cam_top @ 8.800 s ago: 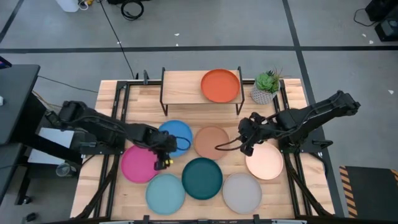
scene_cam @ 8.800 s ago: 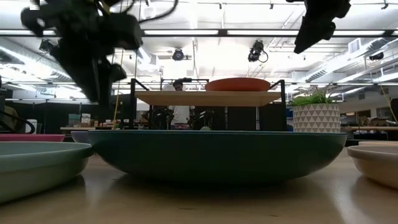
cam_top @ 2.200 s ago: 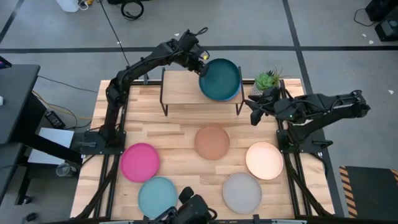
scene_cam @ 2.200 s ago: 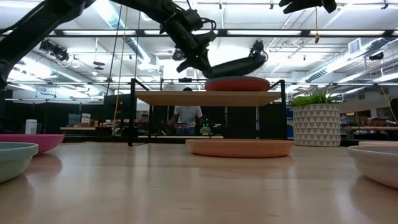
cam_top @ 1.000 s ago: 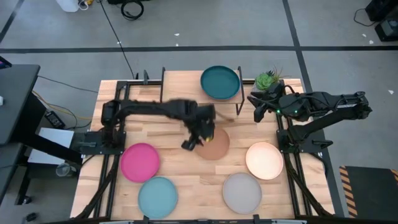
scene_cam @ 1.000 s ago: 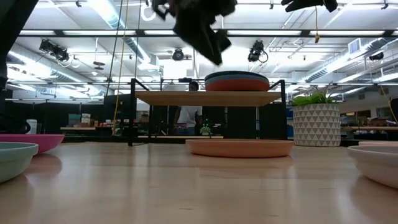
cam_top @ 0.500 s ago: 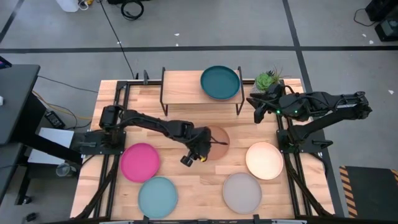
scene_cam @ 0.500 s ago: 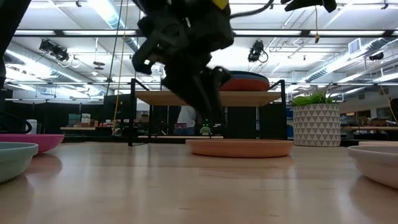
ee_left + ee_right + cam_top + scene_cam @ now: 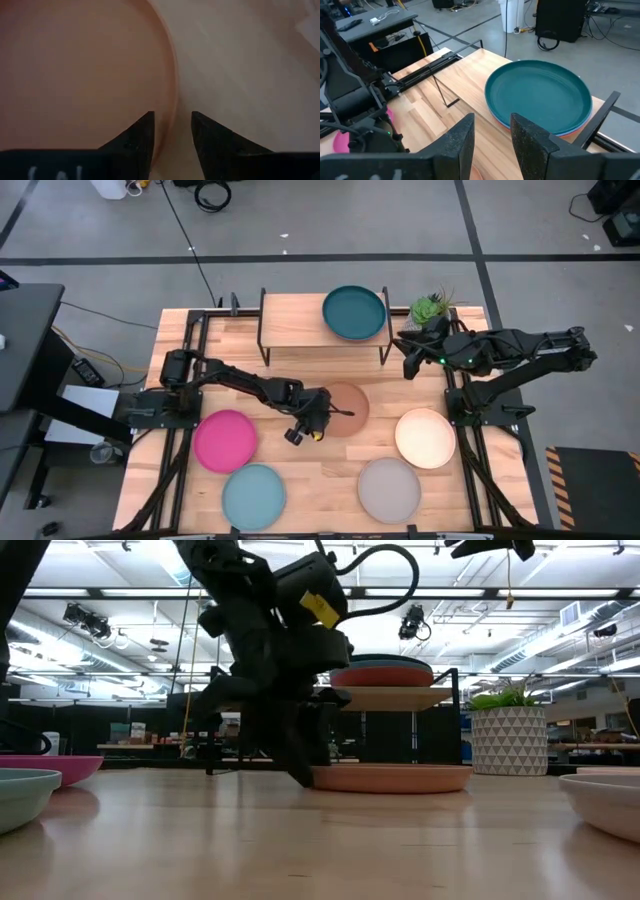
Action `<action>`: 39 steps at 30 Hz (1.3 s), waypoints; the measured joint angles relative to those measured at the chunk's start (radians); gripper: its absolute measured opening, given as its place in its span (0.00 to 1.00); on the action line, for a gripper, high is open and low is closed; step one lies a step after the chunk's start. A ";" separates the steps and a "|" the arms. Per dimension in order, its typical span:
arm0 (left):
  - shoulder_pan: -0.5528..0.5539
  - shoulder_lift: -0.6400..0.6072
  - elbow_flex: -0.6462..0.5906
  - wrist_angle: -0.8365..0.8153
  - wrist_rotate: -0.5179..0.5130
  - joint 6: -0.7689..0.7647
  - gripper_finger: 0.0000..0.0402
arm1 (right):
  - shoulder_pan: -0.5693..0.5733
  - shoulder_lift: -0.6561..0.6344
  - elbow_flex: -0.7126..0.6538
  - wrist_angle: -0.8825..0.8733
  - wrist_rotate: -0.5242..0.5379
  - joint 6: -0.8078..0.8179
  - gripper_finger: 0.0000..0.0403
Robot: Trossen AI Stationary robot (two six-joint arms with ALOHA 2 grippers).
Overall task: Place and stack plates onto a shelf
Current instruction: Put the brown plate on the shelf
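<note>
The tan plate [image 9: 345, 408] lies flat on the table in front of the shelf [image 9: 295, 321]. My left gripper [image 9: 326, 414] is low at its left rim, open, one finger over the plate's inside and one outside the rim [image 9: 173, 100]. On the shelf's right half sits a stack with the dark teal plate [image 9: 354, 313] on top and the orange-red plate [image 9: 382, 676] under it. My right gripper [image 9: 409, 361] hovers open beside the shelf's right end, holding nothing. Magenta [image 9: 224, 441], light aqua [image 9: 253, 496], grey [image 9: 389, 489] and cream [image 9: 425, 437] plates lie on the table. My left gripper's fingers [image 9: 143, 136] stand on either side of the tan plate's left rim [image 9: 172, 107], slanting down from the table's left. I cannot tell whether they touch it. The plate lies flat on the table.
A potted plant [image 9: 428, 319] stands at the shelf's right end, close to my right gripper. The shelf's left half [image 9: 290, 315] is bare wood. Black rails [image 9: 190, 350] run along the table's left and right sides.
My left gripper has dropped from above the table down to the tan plate's left rim, moving toward the table's middle. The dark teal plate has moved from the table up onto the shelf, and the blue plate is no longer on the table. The other plates have stayed where they were.
</note>
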 joint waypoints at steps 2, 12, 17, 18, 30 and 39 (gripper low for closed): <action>0.001 0.000 -0.001 0.000 -0.002 -0.004 0.26 | 0.000 0.003 0.000 0.005 0.000 -0.004 0.33; 0.002 -0.030 0.084 -0.176 0.045 0.005 0.04 | 0.000 0.004 0.000 0.014 0.000 -0.007 0.33; 0.043 -0.129 0.235 -0.309 0.287 -0.103 0.04 | 0.000 0.004 0.000 0.014 0.000 -0.003 0.33; 0.061 -0.154 0.258 -0.318 0.339 -0.148 0.04 | 0.000 0.004 0.000 0.014 0.000 -0.002 0.33; 0.346 -0.462 0.415 -0.380 0.228 -0.355 0.04 | 0.000 0.003 0.000 0.042 0.010 0.000 0.33; 0.497 -0.390 0.474 -0.736 -0.094 -0.232 0.04 | 0.000 0.003 0.000 0.082 0.012 -0.025 0.33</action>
